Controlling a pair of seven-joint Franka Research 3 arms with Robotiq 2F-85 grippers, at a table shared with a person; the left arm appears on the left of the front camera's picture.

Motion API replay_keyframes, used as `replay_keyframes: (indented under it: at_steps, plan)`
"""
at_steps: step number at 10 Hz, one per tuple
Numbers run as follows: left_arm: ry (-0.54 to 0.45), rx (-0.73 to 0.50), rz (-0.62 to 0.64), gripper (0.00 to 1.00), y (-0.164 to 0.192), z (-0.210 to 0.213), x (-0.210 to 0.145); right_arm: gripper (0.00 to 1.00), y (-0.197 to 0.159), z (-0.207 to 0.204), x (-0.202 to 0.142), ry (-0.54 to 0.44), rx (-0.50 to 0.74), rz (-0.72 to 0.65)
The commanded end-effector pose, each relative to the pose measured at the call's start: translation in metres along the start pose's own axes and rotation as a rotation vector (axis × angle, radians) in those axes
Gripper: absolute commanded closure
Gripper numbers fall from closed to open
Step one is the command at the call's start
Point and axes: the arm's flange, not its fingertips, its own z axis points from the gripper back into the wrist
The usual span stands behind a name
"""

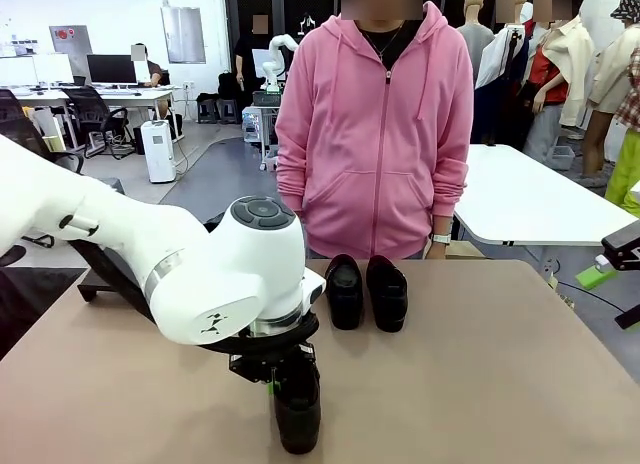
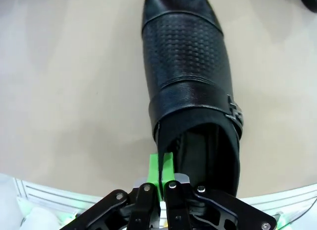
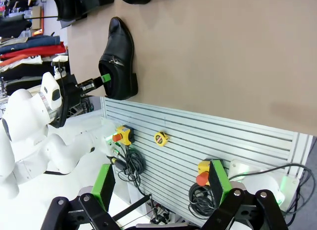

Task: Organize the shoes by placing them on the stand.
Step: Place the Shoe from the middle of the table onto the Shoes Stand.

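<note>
One black shoe [image 1: 298,412] with a dimpled toe sits low at the table's front edge. My left gripper [image 1: 272,377] is shut on the side wall of its opening. The left wrist view shows a green pad [image 2: 160,169] pinching that rim of the shoe [image 2: 190,76]. A pair of shoes [image 1: 366,292] stands side by side on the table in front of the person. The black stand [image 1: 100,276] is at the left, mostly hidden behind my left arm. My right gripper [image 1: 612,262] hangs open off the table's right edge, with its pads [image 3: 104,183] wide apart and nothing between them.
A person in a pink hoodie [image 1: 375,124] stands at the far side, hands down. In the right wrist view, the held shoe [image 3: 119,59] lies close to the slatted panel [image 3: 198,136] below the table edge. Bare tan tabletop [image 1: 500,374] spreads to the right.
</note>
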Motion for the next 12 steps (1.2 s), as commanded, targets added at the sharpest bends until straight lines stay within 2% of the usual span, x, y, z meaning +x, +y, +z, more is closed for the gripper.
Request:
replay_keyframes:
  at_steps: [1,2,4,7,8,9,12]
  plan:
    - [-0.052,-0.02,-0.059,1.0,0.003,0.023,-0.002,0.0,0.001,0.002,0.002,-0.003,0.019,0.015]
    - [-0.094,-0.026,-0.083,1.0,0.01,0.048,-0.008,0.0,0.001,0.002,0.002,-0.003,0.019,0.015]
    - [-0.284,-0.037,-0.138,1.0,0.036,0.113,-0.03,0.0,0.001,0.002,0.002,-0.003,0.019,0.015]
    - [-0.562,-0.083,0.032,1.0,0.085,0.142,-0.032,0.0,0.001,0.002,0.002,-0.003,0.019,0.015]
    - [-0.617,-0.117,0.086,1.0,0.101,0.143,-0.034,0.0,0.001,0.002,0.002,-0.003,0.019,0.015]
    - [-0.442,-0.061,-0.025,1.0,0.064,0.154,-0.032,0.0,0.001,0.002,0.002,-0.003,0.019,0.015]
    - [-0.442,-0.061,-0.025,1.0,0.064,0.154,-0.032,0.0,0.001,0.002,0.002,-0.003,0.019,0.015]
